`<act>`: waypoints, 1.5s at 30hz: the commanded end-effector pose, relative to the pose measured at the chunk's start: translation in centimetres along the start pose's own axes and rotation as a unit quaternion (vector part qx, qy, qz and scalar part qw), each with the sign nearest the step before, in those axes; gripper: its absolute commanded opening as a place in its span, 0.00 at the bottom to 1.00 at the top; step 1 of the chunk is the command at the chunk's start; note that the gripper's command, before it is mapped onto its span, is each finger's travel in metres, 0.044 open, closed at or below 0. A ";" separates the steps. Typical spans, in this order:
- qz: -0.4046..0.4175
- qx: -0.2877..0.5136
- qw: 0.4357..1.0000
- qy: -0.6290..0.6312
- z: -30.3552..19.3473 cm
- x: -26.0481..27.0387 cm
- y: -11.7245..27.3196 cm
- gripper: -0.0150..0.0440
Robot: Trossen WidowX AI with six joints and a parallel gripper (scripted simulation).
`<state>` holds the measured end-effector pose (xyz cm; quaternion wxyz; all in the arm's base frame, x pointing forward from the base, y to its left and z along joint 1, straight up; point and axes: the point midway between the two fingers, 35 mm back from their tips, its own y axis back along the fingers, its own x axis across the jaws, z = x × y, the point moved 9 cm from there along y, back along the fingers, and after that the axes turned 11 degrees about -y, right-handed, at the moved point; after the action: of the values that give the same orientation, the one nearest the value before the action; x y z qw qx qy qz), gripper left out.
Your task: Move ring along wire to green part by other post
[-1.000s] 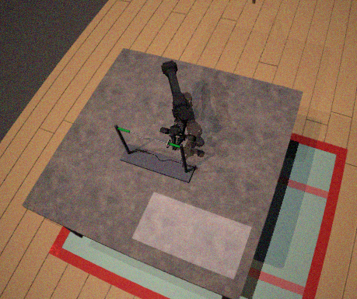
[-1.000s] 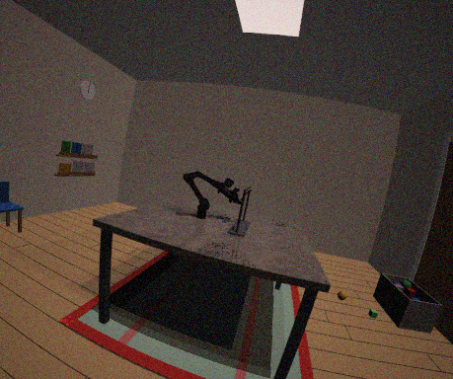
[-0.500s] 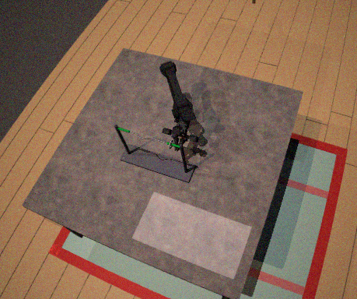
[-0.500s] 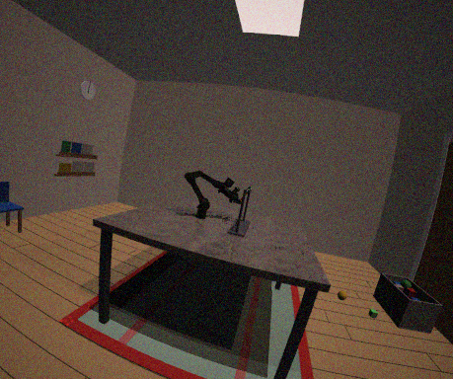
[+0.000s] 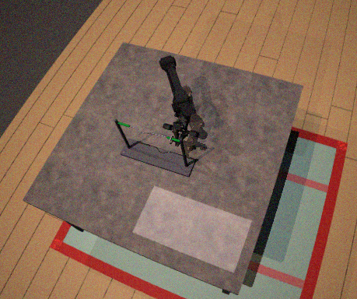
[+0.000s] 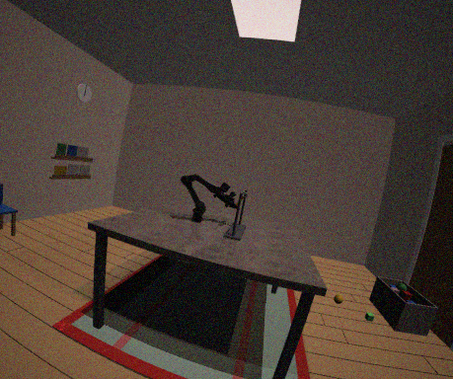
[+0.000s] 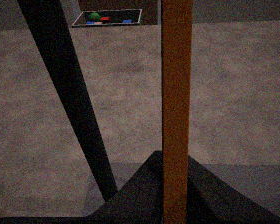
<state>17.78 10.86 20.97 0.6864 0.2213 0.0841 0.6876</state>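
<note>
The ring [image 5: 171, 139] shows as a small pale outline around the inner end of the green part [image 5: 176, 140] by the right post [image 5: 184, 153]. The other green part [image 5: 124, 124] is at the left post [image 5: 122, 134]. The thin grey wire [image 5: 152, 134] runs between them. My gripper [image 5: 180, 135] [image 7: 168, 158] is shut on the orange handle [image 7: 176, 90], which stands upright between the fingers in the wrist view. A dark post [image 7: 73, 85] slants down just left of the handle there. The ring itself is out of the wrist view, and its exact clearance from the grey wire cannot be told.
The posts stand on a flat bluish base [image 5: 155, 158] on the grey table [image 5: 96, 171]. A pale rectangle [image 5: 194, 227] lies on the table beyond the base. In the exterior view the arm [image 6: 210, 188] reaches toward the posts. A toy box [image 6: 403, 308] stands on the floor.
</note>
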 end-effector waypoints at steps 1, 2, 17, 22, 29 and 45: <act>-0.002 -0.001 1.000 -0.003 0.0 0.0 0.0 0.00; -0.002 -0.001 1.000 -0.003 0.0 0.0 0.0 0.00; 0.000 0.000 1.000 0.000 0.0 0.0 0.0 0.31; 0.000 0.000 1.000 0.000 0.0 0.0 0.2 0.53; -0.002 0.003 1.000 -0.002 -0.1 0.2 2.1 0.53; -0.003 0.001 1.000 -0.003 -0.1 0.0 5.0 0.53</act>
<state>13.35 10.69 22.89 0.6869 0.2232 0.0864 0.6863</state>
